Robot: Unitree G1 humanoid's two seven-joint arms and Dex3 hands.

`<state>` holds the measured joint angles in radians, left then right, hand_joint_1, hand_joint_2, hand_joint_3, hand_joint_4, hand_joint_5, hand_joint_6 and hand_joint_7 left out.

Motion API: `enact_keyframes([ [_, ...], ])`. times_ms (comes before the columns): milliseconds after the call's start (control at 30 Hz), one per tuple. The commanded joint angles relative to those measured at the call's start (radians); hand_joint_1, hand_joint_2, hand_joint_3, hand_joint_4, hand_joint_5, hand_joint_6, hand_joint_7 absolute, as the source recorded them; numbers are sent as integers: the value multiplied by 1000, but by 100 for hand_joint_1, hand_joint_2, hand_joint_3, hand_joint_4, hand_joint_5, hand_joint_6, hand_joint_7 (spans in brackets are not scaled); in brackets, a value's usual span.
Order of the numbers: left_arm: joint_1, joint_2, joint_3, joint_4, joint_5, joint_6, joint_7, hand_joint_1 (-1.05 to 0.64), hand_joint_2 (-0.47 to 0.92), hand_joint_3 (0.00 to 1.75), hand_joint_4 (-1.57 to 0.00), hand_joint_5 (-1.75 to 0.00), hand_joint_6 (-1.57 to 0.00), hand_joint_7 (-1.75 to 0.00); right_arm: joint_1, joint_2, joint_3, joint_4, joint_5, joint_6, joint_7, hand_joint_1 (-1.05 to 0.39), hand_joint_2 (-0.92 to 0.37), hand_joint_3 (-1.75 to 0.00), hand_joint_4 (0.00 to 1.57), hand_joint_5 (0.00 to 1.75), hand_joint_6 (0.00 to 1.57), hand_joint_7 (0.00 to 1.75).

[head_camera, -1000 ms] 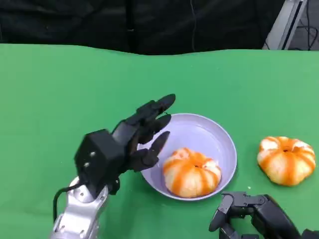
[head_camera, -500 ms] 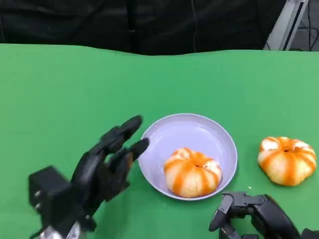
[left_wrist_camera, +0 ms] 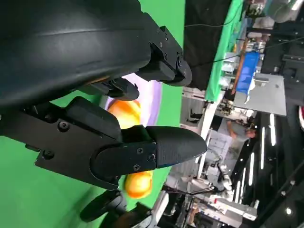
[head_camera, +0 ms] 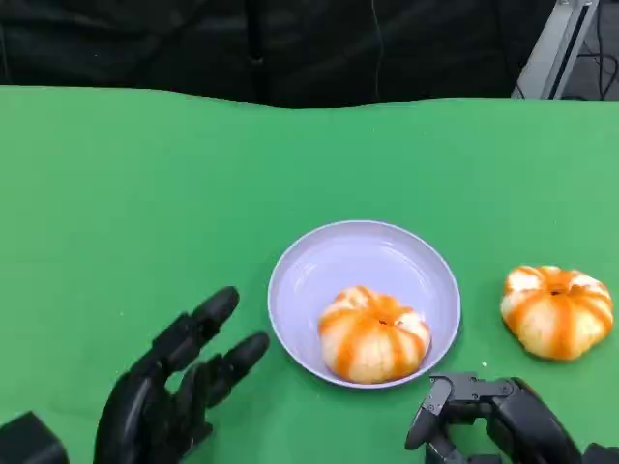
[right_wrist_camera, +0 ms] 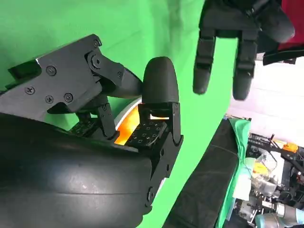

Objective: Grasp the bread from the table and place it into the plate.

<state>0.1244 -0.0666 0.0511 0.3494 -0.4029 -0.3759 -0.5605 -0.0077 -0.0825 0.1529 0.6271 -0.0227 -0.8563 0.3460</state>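
Ridged glossy bread [head_camera: 372, 334] in round plate [head_camera: 319, 266]

Orange-striped bread [head_camera: 372, 333] sits in the lilac plate [head_camera: 329, 261].

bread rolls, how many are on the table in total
2: one bread roll lies in the plate, the other bread roll sits on the green table to the plate's right.
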Motion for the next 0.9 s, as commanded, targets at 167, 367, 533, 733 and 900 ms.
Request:
enact_keyframes([
  [167, 23, 6, 23, 4, -21, -14, -43, -76, 92, 58, -62, -2, -47, -1, 0, -11, -8, 2, 7, -3, 2, -12, -63, -92, 81, 148, 85, 114],
  [367, 20, -2, 29, -9, -18, 2, -33, -49, 92, 31, -66, -2, -48, -1, -1, -12, -9, 4, 6, -8, 4, -12, -64, -92, 80, 147, 84, 114],
  [533, 14, -17, 28, -21, -6, 1, -16, -3, 92, 29, -66, -1, -57, -3, -2, -13, -10, 10, 5, -16, 4, -12, -63, -93, 80, 147, 84, 115],
  [733, 1, -30, 21, -22, 28, -8, 12, 9, 92, 39, -71, -2, -66, -4, -1, -15, -12, 5, 8, -8, 6, -13, -63, -93, 81, 147, 84, 115],
  [900, -8, -37, 14, -14, 62, -26, 31, 11, 92, 41, -74, -2, -68, -4, -1, -18, -13, 7, 11, -6, 11, -14, -63, -93, 80, 148, 84, 115],
])
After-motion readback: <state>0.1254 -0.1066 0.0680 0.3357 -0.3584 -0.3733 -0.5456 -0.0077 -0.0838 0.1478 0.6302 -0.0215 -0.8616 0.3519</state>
